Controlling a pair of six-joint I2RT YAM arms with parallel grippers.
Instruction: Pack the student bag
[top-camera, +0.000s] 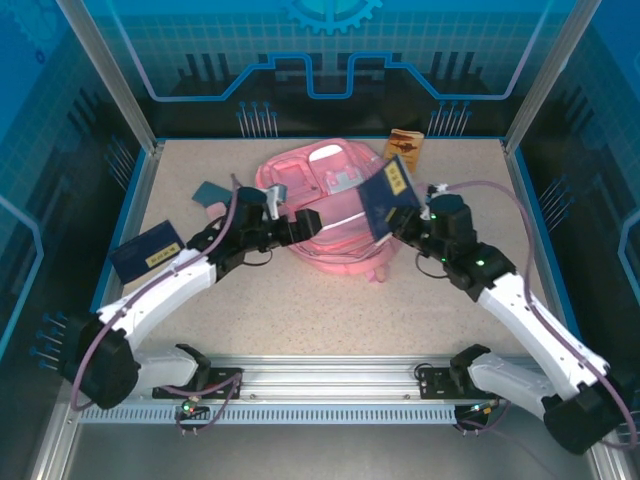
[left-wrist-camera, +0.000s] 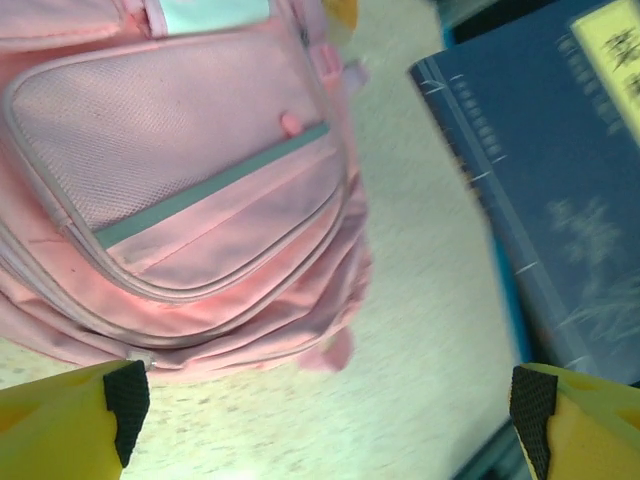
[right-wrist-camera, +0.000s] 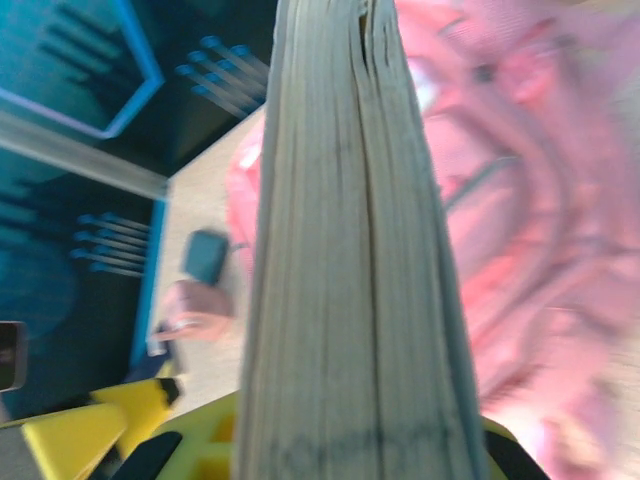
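Student bag (top-camera: 322, 205), a pink soft backpack, lies flat mid-table toward the far half, front pockets up. In the L wrist view its mesh zip pocket (left-wrist-camera: 180, 170) faces the cam. R gripper (top-camera: 408, 224) is pinched on a dark blue book (top-camera: 388, 198), gripping one edge, w/ the book tilted up over the bag's R side. The R wrist view shows the page block (right-wrist-camera: 345, 260) edge-on btw the fingers, w/ the bag blurred beyond. Prob. held on edge so it can slide into an opening instead of landing flat on top; can't tell whether the main zip is open. L gripper (top-camera: 303, 224) sits at the bag's near-L side, jaws spread wide, pads (left-wrist-camera: 127, 398) far apart w/ nothing btw them. It looks placed to pin or lift fabric while the book goes in. Second blue book (top-camera: 148, 252) lies flat by the table's (top-camera: 330, 310) L edge, well apart from the bag. Small orange booklet (top-camera: 404, 146) sits beyond the bag's far-R side, and a teal item (top-camera: 212, 192) lies near its L side. Packing looks early, w/ most items outside the bag.
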